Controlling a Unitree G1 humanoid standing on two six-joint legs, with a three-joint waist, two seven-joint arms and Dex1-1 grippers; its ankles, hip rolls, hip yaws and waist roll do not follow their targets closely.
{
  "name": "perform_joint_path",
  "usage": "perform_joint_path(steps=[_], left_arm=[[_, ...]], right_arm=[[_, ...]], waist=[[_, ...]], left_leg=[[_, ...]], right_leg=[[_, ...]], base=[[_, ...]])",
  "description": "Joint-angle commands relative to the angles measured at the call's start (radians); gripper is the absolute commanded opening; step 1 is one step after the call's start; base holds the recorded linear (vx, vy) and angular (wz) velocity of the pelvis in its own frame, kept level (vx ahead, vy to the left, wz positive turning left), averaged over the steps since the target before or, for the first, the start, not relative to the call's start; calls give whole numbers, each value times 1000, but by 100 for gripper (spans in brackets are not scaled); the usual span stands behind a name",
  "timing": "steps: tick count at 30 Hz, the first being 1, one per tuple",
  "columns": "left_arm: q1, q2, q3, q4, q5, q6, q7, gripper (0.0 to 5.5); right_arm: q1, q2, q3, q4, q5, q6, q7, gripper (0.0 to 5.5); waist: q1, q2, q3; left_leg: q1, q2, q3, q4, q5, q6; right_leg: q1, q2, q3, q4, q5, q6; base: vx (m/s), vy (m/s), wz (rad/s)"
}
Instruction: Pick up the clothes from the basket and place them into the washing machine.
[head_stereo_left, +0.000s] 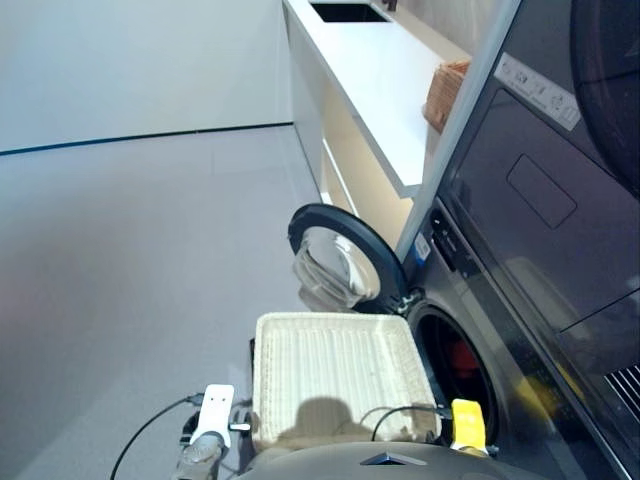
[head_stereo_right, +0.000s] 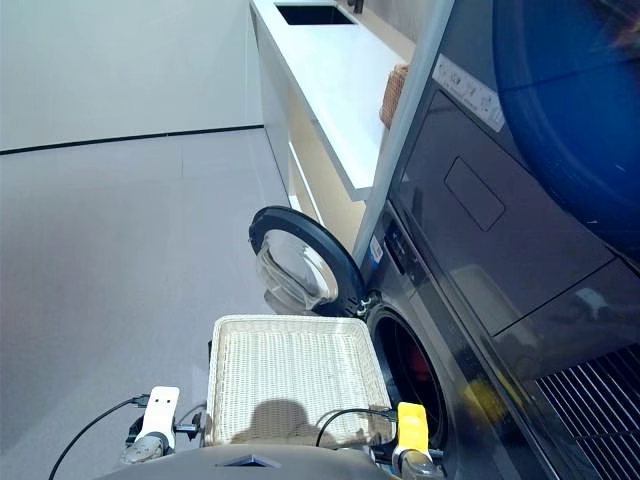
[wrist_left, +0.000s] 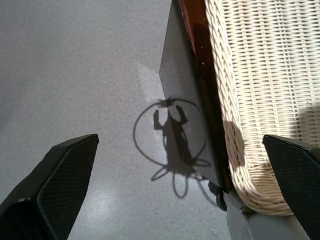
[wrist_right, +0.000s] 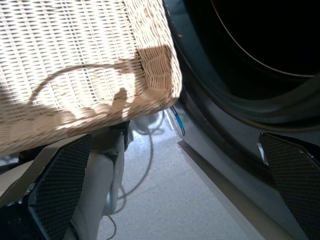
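Observation:
The cream wicker basket (head_stereo_left: 330, 345) sits on a raised stand in front of the washing machine (head_stereo_left: 505, 340), and only bare weave shows inside it. The round door (head_stereo_left: 345, 255) hangs open to the basket's far side. A coral-red piece of the clothes (head_stereo_left: 461, 357) lies inside the dark drum. My left gripper (wrist_left: 180, 140) is open beside the basket's near left corner (wrist_left: 250, 165), over the floor. My right gripper (wrist_right: 175, 140) is open below the basket's near right corner (wrist_right: 150, 85), next to the porthole rim (wrist_right: 240, 107). Neither gripper holds anything.
A dark appliance (head_stereo_left: 560, 180) is stacked above the machine. A white counter (head_stereo_left: 375, 80) with a sink (head_stereo_left: 345, 12) and a brown wicker item (head_stereo_left: 443, 92) runs along the wall. A black cable (head_stereo_left: 150, 428) hangs from my left gripper over the grey floor. A dark board (wrist_left: 187, 100) sits under the basket.

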Motion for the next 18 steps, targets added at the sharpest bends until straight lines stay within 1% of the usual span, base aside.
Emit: perform_joint_path(steps=[1,3,6,9,13,18], left_arm=[[-29,-36,31,39,40,-21,12,550],[-24,-39,30,46,47,-21,9,550],[-19,-41,35,49,43,-22,14,550],[-18,-44,40,59,32,-17,13,550],[-18,-45,41,57,22,-17,15,550],[-23,-46,39,50,2,-16,17,550]], right_arm=[[-12,6,-28,38,-10,-7,-18,550],[-9,7,-34,54,-7,-6,-19,550],[-11,8,-41,57,3,-8,-28,550],[-14,17,-69,60,77,-13,-26,550],[-13,18,-73,63,81,-10,-31,550],[-15,16,-45,50,47,-10,-38,550]], waist=[[-14,15,-15],[-14,16,-19],[-14,16,-19],[-18,16,-23],[-18,13,-28],[-17,14,-31]], left_leg=[[-36,-35,57,-68,98,-39],[-25,-34,61,-68,97,-38],[-15,-34,61,-68,95,-37],[-3,-31,62,-68,90,-36],[7,-31,65,-68,87,-35],[15,-29,67,-68,83,-33]], right_leg=[[19,21,1,-23,26,47],[27,22,3,-21,26,46],[36,23,5,-20,25,45],[43,24,14,-17,21,45],[49,24,19,-12,19,46],[54,23,23,-8,15,46]], base=[[0,0,0],[0,0,0],[0,0,0],[0,0,0],[0,0,0],[0,0,0]])
